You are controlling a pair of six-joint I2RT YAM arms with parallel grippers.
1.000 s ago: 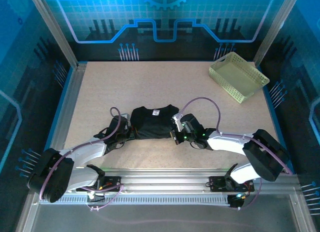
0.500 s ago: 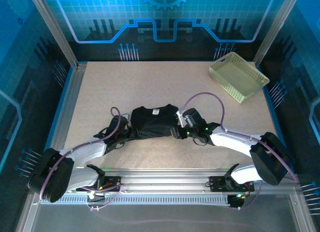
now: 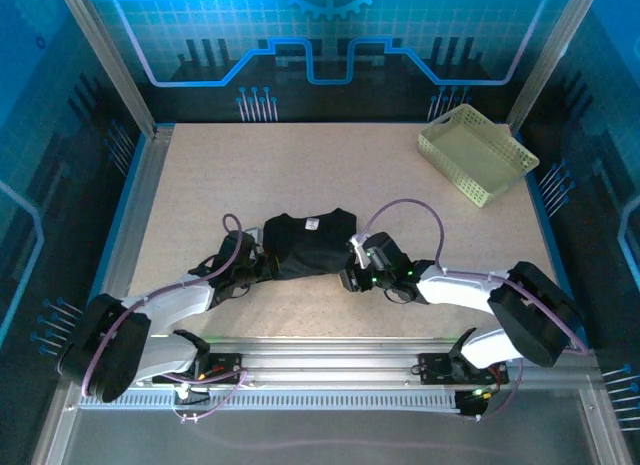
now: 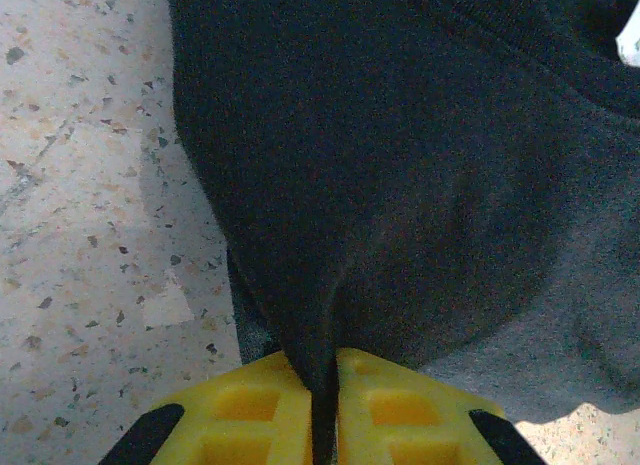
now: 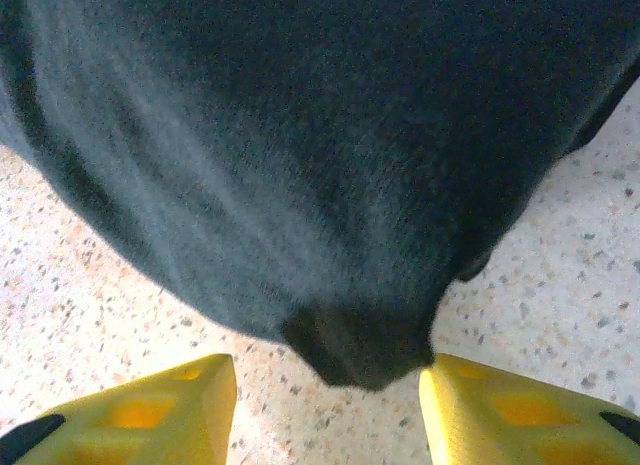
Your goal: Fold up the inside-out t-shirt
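The inside-out t-shirt (image 3: 305,247) lies bunched in a black folded heap on the table, its pale neck tag (image 3: 311,225) facing up. My left gripper (image 3: 262,268) is at the heap's left edge. In the left wrist view its yellow fingers (image 4: 250,410) stand almost together, with a ridge of the t-shirt (image 4: 400,185) pinched between them. My right gripper (image 3: 350,269) is at the heap's right edge. Its yellow fingers (image 5: 170,410) stand wide apart, and a rounded fold of the t-shirt (image 5: 320,165) lies on the table just ahead of them, untouched.
A pale yellow-green lattice basket (image 3: 475,153) sits at the back right corner. A speckled tabletop (image 3: 300,175) spreads behind and beside the shirt. Metal frame posts and rails (image 3: 135,200) bound the table's sides.
The right gripper has opened and let go of the shirt's right edge, drawing back from the heap and then moving in toward it again. The left gripper has stayed in place on the fabric.
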